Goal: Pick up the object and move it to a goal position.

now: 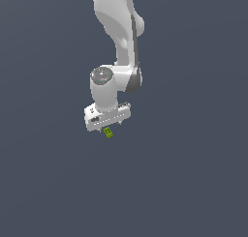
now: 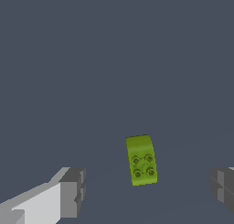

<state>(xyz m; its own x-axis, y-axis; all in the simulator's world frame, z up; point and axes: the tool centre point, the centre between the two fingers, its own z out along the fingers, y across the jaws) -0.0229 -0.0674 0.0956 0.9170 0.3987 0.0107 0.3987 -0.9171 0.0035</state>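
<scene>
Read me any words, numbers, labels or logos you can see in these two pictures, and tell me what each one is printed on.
No readable text in either view.
The lime-green block carries only four small round studs on top, no letters or digits.
The gripper shows plain white and grey surfaces; the small dark marks on the hand housing in the exterior view are too small to read as anything.
The arm and the floor bear no signs.

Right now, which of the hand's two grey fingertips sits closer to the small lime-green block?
The fingertip on the white finger; the other fingertip stands farther from the lime-green rectangular block.
</scene>
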